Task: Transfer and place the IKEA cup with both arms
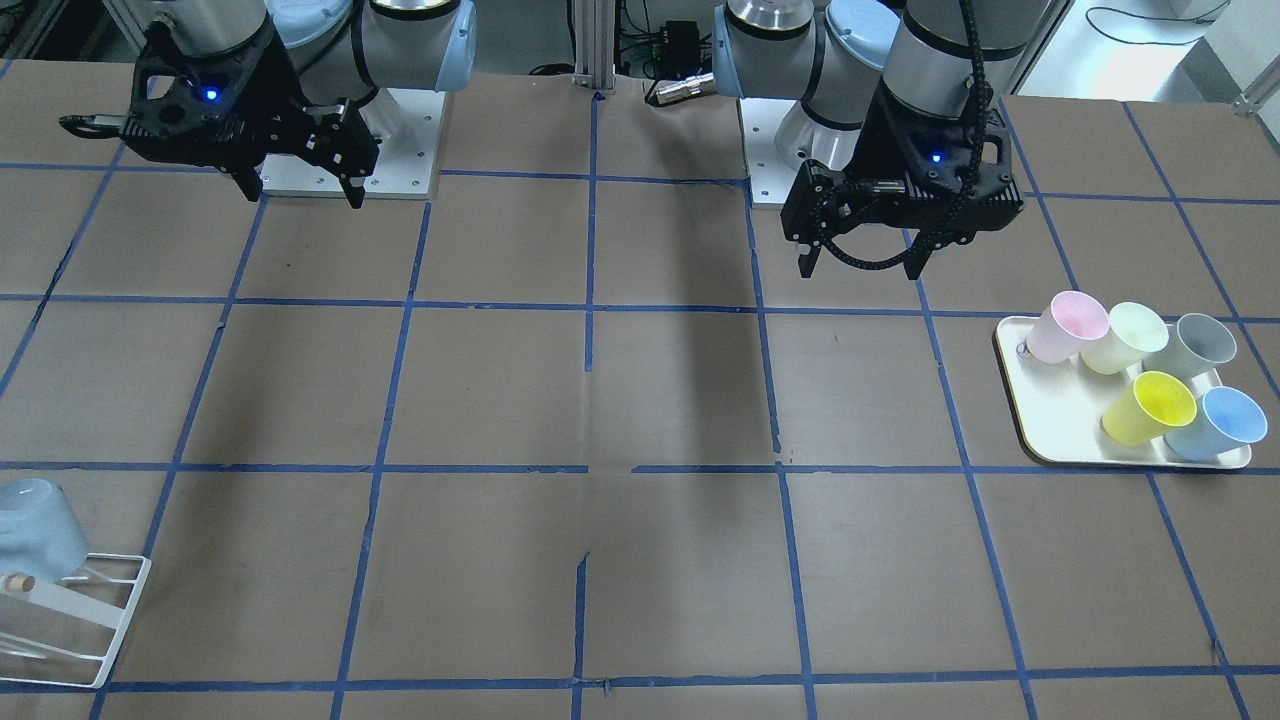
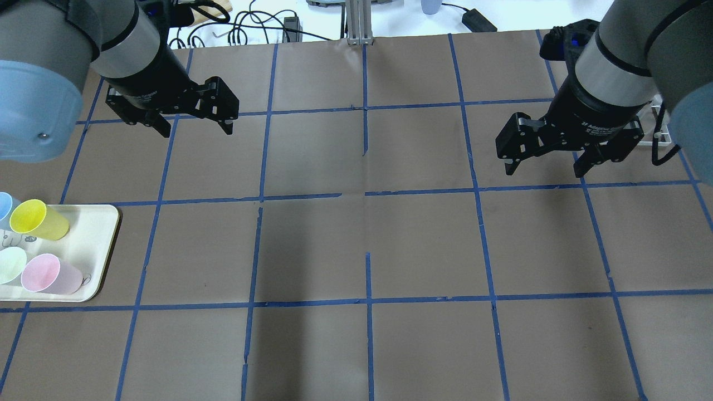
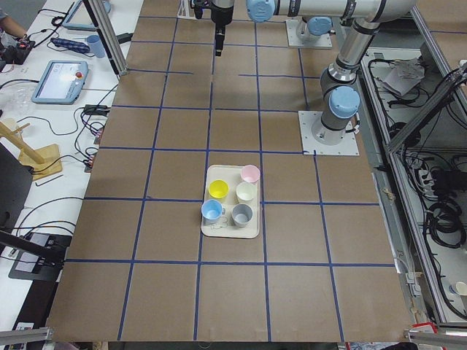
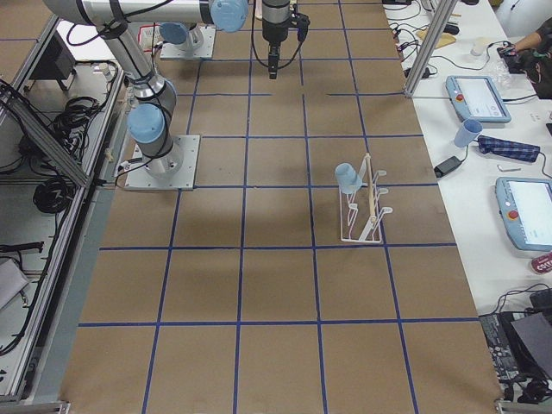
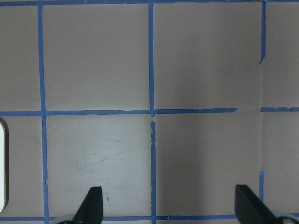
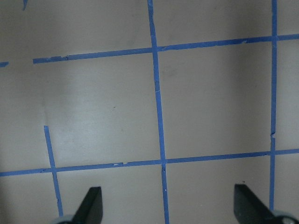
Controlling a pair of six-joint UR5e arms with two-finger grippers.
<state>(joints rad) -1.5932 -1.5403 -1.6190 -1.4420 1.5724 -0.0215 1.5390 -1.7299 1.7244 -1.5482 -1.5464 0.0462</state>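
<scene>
A light-blue IKEA cup (image 1: 1220, 425) stands on the cream tray (image 1: 1040, 420) at the table's end on my left side, next to the yellow cup (image 1: 1150, 408); it also shows in the exterior left view (image 3: 211, 212). A second light-blue cup (image 1: 35, 530) hangs upside down on the white wire rack (image 1: 90, 620), also seen from the exterior right (image 4: 348, 178). My left gripper (image 1: 865, 265) (image 2: 196, 132) is open and empty above the table, well away from the tray. My right gripper (image 1: 302, 195) (image 2: 543, 171) is open and empty, apart from the rack.
Pink (image 1: 1068, 326), pale-green (image 1: 1125, 337) and grey (image 1: 1195, 345) cups share the tray. The tray's edge (image 5: 1, 163) shows at the left of the left wrist view. Brown paper with blue tape lines covers the table. Tablets and cables lie beyond the far edge.
</scene>
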